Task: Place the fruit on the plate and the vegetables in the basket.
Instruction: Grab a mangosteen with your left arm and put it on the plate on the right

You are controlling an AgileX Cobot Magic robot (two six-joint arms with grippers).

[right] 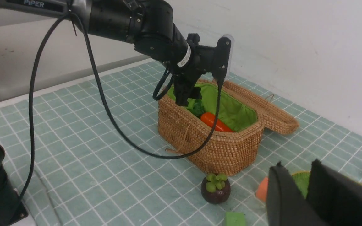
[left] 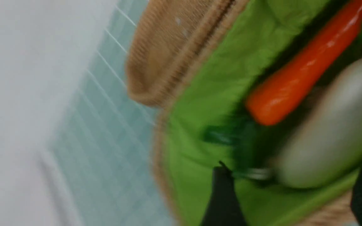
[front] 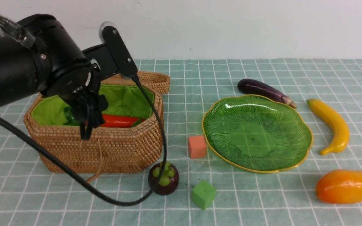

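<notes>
My left gripper hangs over the basket, jaws wide apart, with the radish and carrot inside. My right gripper has its jaws slightly apart and empty. The mangosteen sits at the basket's five o'clock.

Bright, even overhead light. Soft, short shadows lie under the mangosteen and mango. Glare streaks mark the plate and carrot. Front and right wrist views are sharp. The left wrist view is heavily motion-blurred, with the radish smeared.
</notes>
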